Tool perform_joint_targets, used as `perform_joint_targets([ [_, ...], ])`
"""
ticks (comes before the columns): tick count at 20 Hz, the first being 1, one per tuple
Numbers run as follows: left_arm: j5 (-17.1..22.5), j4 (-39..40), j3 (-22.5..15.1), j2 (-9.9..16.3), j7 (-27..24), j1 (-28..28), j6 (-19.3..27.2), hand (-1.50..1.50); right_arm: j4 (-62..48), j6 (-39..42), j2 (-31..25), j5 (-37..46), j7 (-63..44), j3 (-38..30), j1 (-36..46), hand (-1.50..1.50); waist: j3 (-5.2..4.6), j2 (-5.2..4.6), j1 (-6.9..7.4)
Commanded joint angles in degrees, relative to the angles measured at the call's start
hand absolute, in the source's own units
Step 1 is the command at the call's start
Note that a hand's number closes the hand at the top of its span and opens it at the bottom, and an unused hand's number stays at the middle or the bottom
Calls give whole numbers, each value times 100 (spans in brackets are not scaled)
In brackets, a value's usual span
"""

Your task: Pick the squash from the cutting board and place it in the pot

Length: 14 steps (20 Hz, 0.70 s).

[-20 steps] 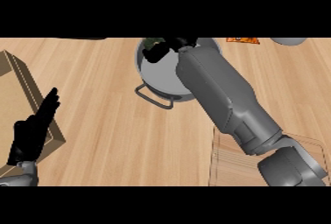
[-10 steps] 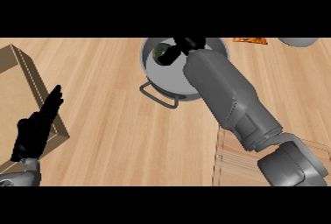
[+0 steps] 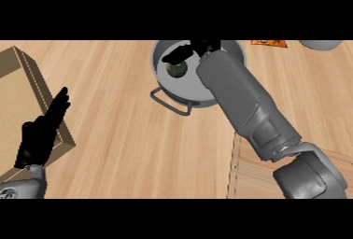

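Right hand (image 3: 195, 49): positioned over the mouth of the pot (image 3: 228, 50), at the far side of the counter, with its grey forearm running diagonally up from the lower right and covering much of the pot's right half. The fingers are spread rather than wrapped; one dark finger extends left over the pot's interior, and none is seen closed round anything.

Squash (image 3: 177, 69): a dark green rounded item lying inside the pot, on the grey floor left of centre, clear of the wall, just below the extended finger. Whether the finger touches it cannot be determined.

Pot: grey metal, round, standing on the wooden counter (image 3: 124, 121); one loop handle projects toward the lower left.

Cutting board (image 3: 251, 177): light wood, at the lower right, partly under the right arm.

Left hand (image 3: 40, 135): at the left edge, fingers straight and pointing up, holding nothing, resting beside a tan box (image 3: 21, 88).

An orange packet (image 3: 269, 42) lies at the top edge, right of the pot
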<state>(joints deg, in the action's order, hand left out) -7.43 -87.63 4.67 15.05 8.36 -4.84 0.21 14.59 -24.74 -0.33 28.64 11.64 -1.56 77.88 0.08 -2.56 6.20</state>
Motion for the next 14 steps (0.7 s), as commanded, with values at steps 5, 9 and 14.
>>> perform_joint_targets([
  [5, -31, -121, 9, 4, 25, 261, 3, 0, 337, 295, -128, -1314, 1105, -1250, -125, -150, 1, 57, -102],
  [9, 189, 70, 255, 85, -63, 149, -101, 0, 42, 1021, -328, -1515, 1131, -1409, 25, -150, -9, 97, -218],
  [14, 20, -154, 168, -31, -65, 463, 44, 0, -129, 1733, -580, -1697, 1456, -1564, -249, -150, -6, 135, -294],
])
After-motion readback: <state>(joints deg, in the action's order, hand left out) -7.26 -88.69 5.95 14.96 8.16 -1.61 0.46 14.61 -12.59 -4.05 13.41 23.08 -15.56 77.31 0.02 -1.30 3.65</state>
